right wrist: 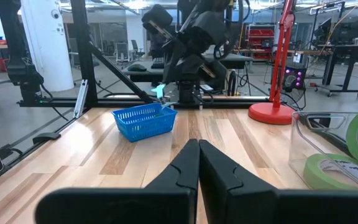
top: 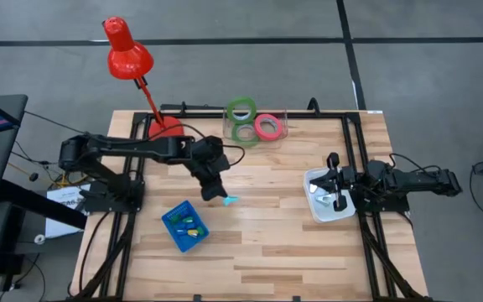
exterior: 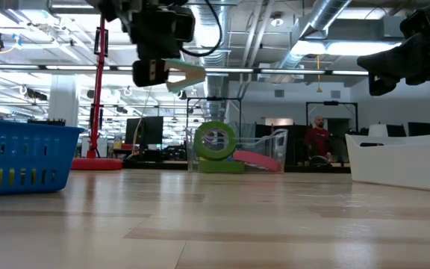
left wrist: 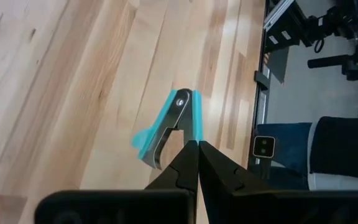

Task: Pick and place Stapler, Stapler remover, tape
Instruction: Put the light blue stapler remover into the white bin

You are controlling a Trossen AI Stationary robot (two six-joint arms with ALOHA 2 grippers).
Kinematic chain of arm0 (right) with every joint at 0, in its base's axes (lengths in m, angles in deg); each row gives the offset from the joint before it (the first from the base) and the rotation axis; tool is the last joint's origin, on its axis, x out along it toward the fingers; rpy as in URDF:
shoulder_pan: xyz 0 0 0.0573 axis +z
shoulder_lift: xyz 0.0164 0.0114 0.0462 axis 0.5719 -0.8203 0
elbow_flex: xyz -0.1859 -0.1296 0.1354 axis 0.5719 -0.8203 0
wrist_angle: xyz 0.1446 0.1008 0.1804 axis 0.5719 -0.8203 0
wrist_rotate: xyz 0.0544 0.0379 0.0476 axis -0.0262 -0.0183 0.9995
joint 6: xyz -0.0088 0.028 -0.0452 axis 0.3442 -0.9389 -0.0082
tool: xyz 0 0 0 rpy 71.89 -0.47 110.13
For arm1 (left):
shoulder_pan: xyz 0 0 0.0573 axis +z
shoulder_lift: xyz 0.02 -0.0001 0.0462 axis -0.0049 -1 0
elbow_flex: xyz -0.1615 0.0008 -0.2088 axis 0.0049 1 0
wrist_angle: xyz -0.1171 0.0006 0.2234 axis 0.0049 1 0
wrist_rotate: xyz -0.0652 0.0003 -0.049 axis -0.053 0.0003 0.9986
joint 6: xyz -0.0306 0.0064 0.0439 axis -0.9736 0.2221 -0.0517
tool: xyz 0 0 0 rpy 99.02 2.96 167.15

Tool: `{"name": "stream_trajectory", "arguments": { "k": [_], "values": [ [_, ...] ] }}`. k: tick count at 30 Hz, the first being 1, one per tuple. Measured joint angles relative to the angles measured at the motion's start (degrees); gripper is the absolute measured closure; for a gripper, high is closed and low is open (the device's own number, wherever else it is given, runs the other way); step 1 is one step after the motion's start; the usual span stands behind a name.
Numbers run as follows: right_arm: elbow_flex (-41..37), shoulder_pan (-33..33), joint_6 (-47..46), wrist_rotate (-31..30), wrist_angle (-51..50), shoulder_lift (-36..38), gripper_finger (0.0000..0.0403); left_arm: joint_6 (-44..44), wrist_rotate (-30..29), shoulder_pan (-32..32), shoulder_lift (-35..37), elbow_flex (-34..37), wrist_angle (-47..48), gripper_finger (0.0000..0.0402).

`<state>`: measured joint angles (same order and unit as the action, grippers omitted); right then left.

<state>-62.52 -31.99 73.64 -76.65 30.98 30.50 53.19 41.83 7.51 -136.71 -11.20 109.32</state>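
A teal staple remover [left wrist: 166, 127] with metal claws hangs high above the wooden table [top: 275, 235], held at the tip of my left gripper [left wrist: 197, 148], which is shut on it just right of the blue basket [top: 184, 226]. In the low view it shows as a pale piece [exterior: 187, 76] beside that gripper [exterior: 152, 72]. Two green rings and one pink ring of tape [top: 252, 124] sit in a clear container at the far edge. I cannot pick out the stapler. My right gripper [right wrist: 197, 149] rests shut at the table's right side, over a white tray [top: 319, 210]. My left gripper pinches one teal arm of the staple remover [left wrist: 194, 129], close to its claw end, between its two fingertips. The fingers slant downward at it from the table's left. The remover is lifted clear of the table, its hinge end reaching out past the fingertips.
The blue basket holds small coloured pieces. A red desk lamp [top: 132, 63] stands at the far left corner, its base [top: 165, 127] on the table. Black frame rails run along the table's left and right sides. Bare wood lies across the middle and near side.
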Motion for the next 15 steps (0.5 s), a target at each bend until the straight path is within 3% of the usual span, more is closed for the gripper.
{"name": "stream_trajectory", "arguments": {
  "k": [15],
  "values": [
    [0.00, -0.02, 0.01, 0.02, -0.02, 0.00, 0.0403, 1.19, 0.09, 0.00, -7.43, -9.74, -1.06, 0.0399]
  ]
}}
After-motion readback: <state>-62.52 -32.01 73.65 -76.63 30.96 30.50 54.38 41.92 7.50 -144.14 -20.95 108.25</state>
